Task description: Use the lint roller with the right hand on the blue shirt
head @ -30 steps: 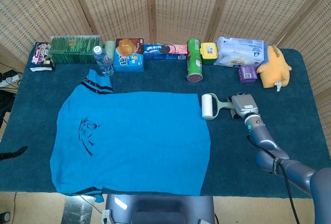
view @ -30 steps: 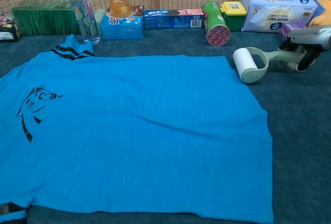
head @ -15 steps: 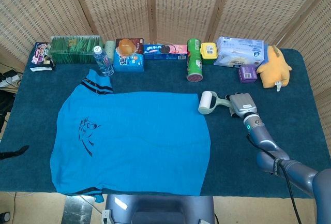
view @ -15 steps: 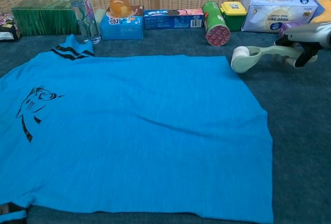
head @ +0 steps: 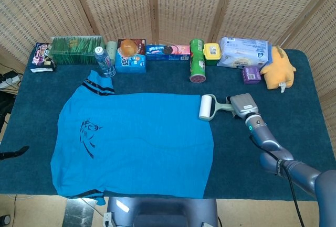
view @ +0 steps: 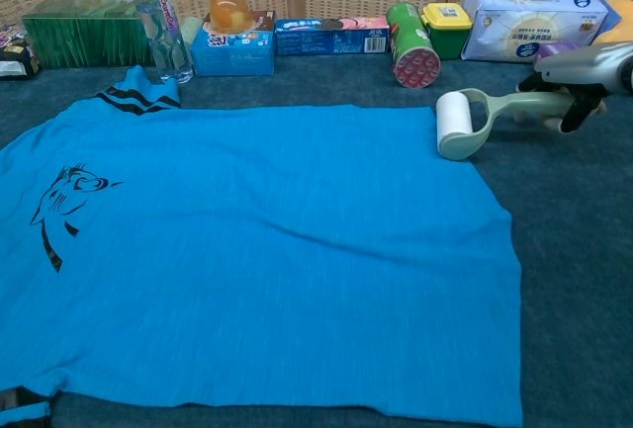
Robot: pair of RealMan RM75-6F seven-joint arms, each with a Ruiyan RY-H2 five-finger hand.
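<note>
The blue shirt [head: 136,140] [view: 247,250] lies flat on the dark blue table cloth, with a black cat print near its left side. My right hand [head: 242,105] [view: 579,77] grips the pale green handle of the lint roller [head: 206,107] [view: 454,124]. The white roll lies at the shirt's upper right corner, right at its edge. My left hand [head: 13,154] shows only as a dark tip at the far left edge of the head view, off the shirt; its state is unclear.
Along the table's back edge stand a green box [head: 76,50], a water bottle [head: 104,62], snack boxes [head: 131,55], a green can [head: 197,60], a yellow-lidded tub [head: 211,53], a wipes pack [head: 244,52] and a yellow plush toy [head: 278,68].
My right hand has carried the lint roller leftward, from the cloth beside the shirt to the shirt's upper right corner. The roll tilted midway and now lies level.
</note>
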